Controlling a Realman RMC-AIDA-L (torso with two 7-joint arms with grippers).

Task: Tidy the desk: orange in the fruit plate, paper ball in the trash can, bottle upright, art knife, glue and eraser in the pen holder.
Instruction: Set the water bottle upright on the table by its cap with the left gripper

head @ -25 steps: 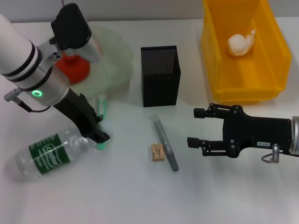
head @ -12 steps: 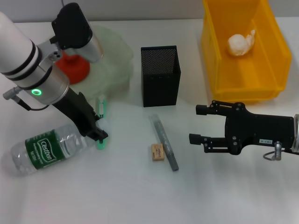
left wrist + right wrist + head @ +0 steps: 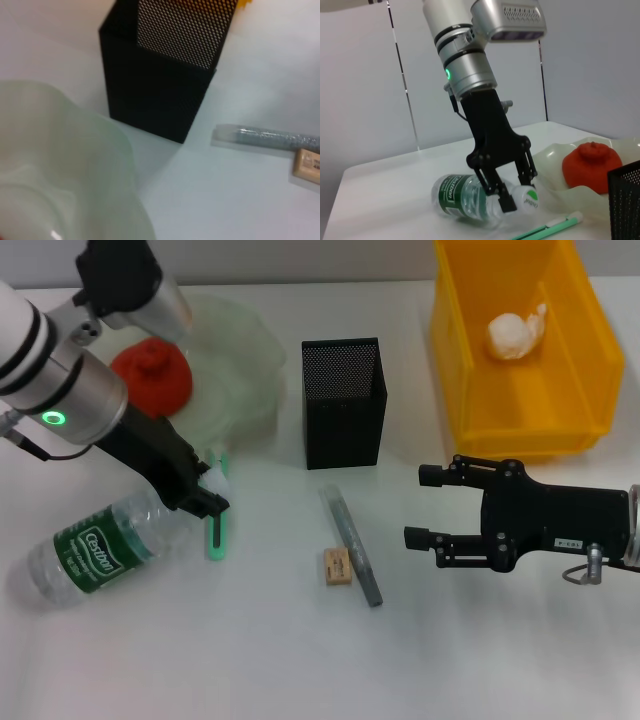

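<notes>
The clear bottle [image 3: 95, 550] with a green label lies on its side at the front left. My left gripper [image 3: 207, 500] is shut on its neck, just behind the white cap [image 3: 527, 197]. The orange [image 3: 150, 375] sits in the pale-green fruit plate [image 3: 245, 360]. A white paper ball [image 3: 515, 335] lies in the yellow trash can [image 3: 470, 390]. The black mesh pen holder [image 3: 343, 400] stands mid-table. In front of it lie a grey stick [image 3: 350, 545] and the tan eraser [image 3: 338, 567]. A slim green tool [image 3: 215, 530] lies by the bottle cap. My right gripper [image 3: 422, 508] hovers open, right of the grey stick.
The left wrist view shows the pen holder [image 3: 160, 85], the plate rim [image 3: 100, 150], the grey stick [image 3: 267, 136] and the eraser [image 3: 310, 164]. Bare white tabletop spans the front between the bottle and the eraser.
My left gripper has risen slightly, turning the bottle by its neck so the cap end points more to the rear. The green tool still lies partly hidden by the left gripper. The right gripper barely moved.
</notes>
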